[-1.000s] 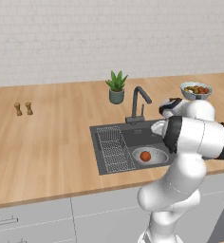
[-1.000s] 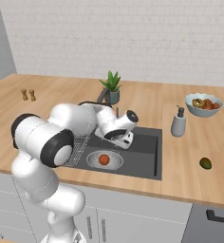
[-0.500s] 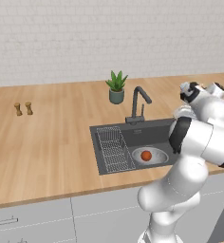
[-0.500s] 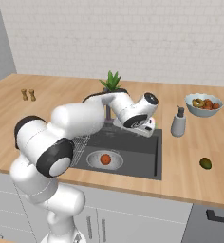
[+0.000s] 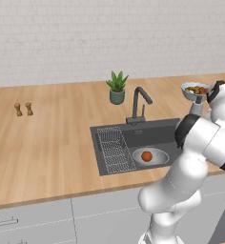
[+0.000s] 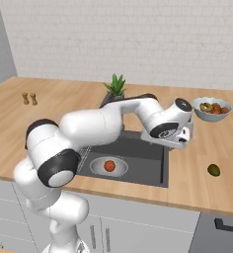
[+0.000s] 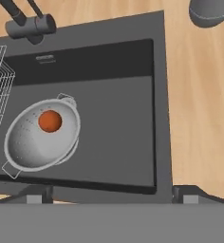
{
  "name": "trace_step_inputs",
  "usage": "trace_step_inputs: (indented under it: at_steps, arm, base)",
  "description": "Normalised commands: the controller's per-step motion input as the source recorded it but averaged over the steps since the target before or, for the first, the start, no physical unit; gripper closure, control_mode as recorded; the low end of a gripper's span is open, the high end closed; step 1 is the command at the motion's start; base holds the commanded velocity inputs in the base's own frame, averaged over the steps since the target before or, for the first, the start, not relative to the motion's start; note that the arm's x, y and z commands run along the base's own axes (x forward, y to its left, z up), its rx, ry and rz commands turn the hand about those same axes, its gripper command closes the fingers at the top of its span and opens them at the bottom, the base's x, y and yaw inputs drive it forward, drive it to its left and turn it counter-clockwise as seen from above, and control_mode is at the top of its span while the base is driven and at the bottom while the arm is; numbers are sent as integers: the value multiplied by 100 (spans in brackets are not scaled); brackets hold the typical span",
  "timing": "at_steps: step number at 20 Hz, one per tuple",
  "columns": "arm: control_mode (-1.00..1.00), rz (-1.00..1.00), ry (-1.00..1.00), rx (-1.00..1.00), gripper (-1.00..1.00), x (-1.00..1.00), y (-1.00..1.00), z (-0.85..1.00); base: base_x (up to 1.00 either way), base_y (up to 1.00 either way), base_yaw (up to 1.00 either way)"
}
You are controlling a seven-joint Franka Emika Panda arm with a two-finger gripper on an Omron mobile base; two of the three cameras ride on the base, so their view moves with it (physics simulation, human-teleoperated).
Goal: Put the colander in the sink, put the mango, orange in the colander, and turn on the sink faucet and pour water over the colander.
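From the hand view, the fingers [image 7: 111, 194] stand spread wide with nothing between them, above the sink's right edge — a sensible state for going after fruit not yet collected. Below them the sink [image 7: 114, 128] holds the colander [image 7: 40, 135], sitting flat on the basin floor with the orange [image 7: 50, 121] inside it, so that much of the job looks done. In the right base view the orange [image 6: 109, 166] lies in the middle of the colander [image 6: 95, 167], well under the spout's reach. The mango [image 6: 213, 170] lies alone on the counter [image 6: 202, 183] to the right of the sink, well apart from the basin; it appears to be the next thing to fetch. Behind the basin the sink faucet [image 5: 138, 102] stands with no water running, probably because both fruits belong in the colander first. Farther back are the fruit bowl [image 6: 212, 109] and a potted plant [image 5: 117, 87].
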Motion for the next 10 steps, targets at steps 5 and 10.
trace_step_inputs:
  at_steps: [5, 10]
  arm:
    - [-100, -6, 0, -16, -100, -16, -87, 0]
    - [-100, -4, 0, -13, -100, 2, -69, 0]
  base:
    - [0, 0, 0]
    - [0, 0, 0]
